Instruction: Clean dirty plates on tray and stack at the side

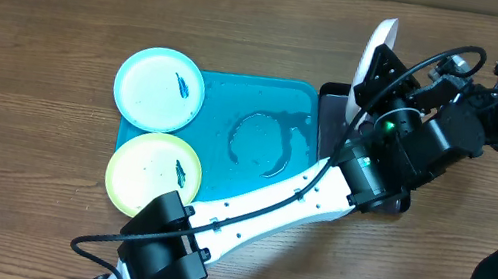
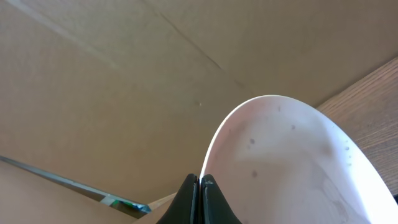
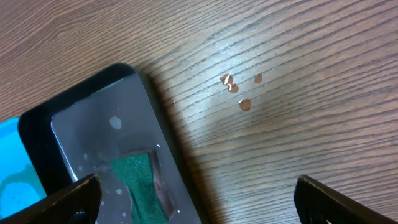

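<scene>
My left gripper [image 1: 379,72] is shut on the rim of the white plate [image 1: 378,48] and holds it on edge above the right end of the tray [image 1: 281,99]. In the left wrist view the fingers [image 2: 208,198] pinch the plate's [image 2: 292,162] edge, and faint specks show on its surface. The light blue plate [image 1: 159,90] overlaps the tray's left rim, and the pale yellow plate [image 1: 153,174] lies at its front left; each carries a dark-blue smear. Open and holding nothing, my right gripper [image 3: 199,205] hovers over the black tray's edge, and overhead it [image 1: 445,86] is just right of the white plate.
A black tray [image 3: 93,118] holding a green sponge [image 3: 137,180] and water drops lies right of the teal tray, mostly under my left arm [image 1: 268,209]. A puddle [image 1: 259,141] wets the teal tray. Small droplets [image 3: 239,90] sit on the wooden table.
</scene>
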Tool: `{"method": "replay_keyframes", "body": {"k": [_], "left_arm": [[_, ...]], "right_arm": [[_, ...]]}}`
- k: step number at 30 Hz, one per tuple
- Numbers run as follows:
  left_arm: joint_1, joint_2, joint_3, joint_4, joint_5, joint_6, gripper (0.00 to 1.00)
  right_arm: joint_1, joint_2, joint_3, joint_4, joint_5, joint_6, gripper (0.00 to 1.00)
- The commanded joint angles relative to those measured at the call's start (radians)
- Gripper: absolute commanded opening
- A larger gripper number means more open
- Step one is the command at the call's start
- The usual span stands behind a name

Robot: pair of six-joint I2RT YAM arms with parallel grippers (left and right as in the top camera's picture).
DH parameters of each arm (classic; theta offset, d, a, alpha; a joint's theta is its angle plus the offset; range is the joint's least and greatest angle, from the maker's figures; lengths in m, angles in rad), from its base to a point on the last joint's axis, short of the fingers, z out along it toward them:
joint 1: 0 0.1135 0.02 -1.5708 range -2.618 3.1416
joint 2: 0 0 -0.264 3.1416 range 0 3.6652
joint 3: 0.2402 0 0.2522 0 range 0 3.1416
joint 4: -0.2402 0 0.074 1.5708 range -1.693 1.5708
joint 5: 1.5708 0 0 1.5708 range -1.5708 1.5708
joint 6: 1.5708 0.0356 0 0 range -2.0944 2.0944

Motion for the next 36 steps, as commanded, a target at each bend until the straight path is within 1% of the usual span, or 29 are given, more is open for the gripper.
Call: {"method": "replay_keyframes", "body": {"k": [1,20,23,29,36], "left_arm": [[-0.007,0.01,0.023,0.011,-0.021,0.034,0.04],[-0.007,0.01,0.023,0.014,-0.021,0.042,0.04],[-0.007,0.01,0.023,0.042,-0.021,0.076,0.04],[-0.009,0.01,0.023,0.192,-0.021,0.208,0.04],[0.005,0.01,0.023,0.209,-0.021,0.22,0.04]], "right_arm": [[-0.004,-0.002,0.005,0.005,-0.002,0.0,1.0],[-0.004,-0.002,0.005,0.005,-0.002,0.0,1.0],[-0.004,-0.002,0.005,0.005,-0.002,0.0,1.0],[-0.004,-0.002,0.005,0.005,-0.002,0.0,1.0],[-0.004,-0.002,0.005,0.005,-0.002,0.0,1.0]]}}
